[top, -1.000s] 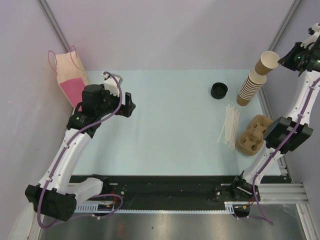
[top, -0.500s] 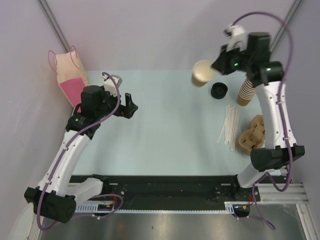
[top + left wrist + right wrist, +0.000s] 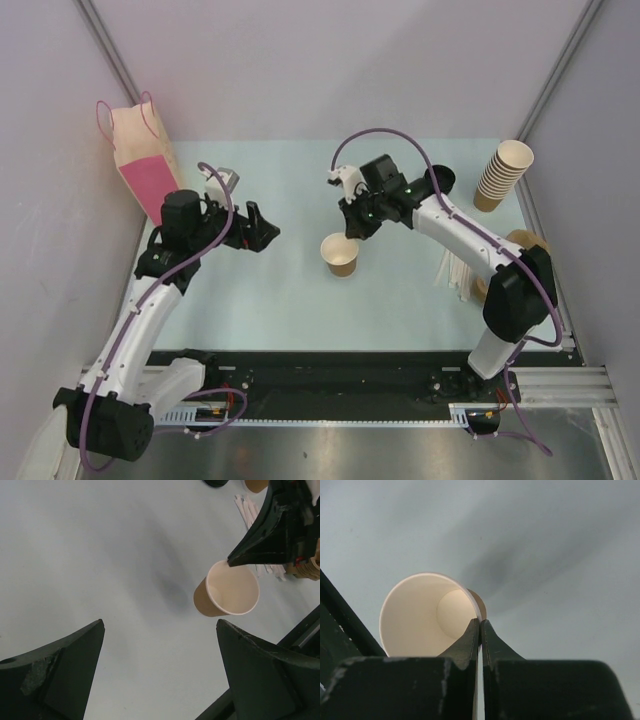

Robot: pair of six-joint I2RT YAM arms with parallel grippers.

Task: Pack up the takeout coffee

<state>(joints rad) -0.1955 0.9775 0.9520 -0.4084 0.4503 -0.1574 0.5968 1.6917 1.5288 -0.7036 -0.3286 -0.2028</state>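
Cup (image 3: 342,257) moved from far-right stack (image 3: 500,172) to mid table (image 3: 290,300), right jaws pinching its rim, left jaws wide open; not yet lidded.

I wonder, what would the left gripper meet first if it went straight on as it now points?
Probably the paper cup that the right gripper holds by its rim, though the table could come first; depth is unclear.

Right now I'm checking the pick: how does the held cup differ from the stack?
Number: the cup is single; the stack is several nested cups. Hold: the right gripper pinches the cup's rim; the stack stands free. Place: the cup is near the middle, the stack far right. Both are tan, lidless, mouths up.
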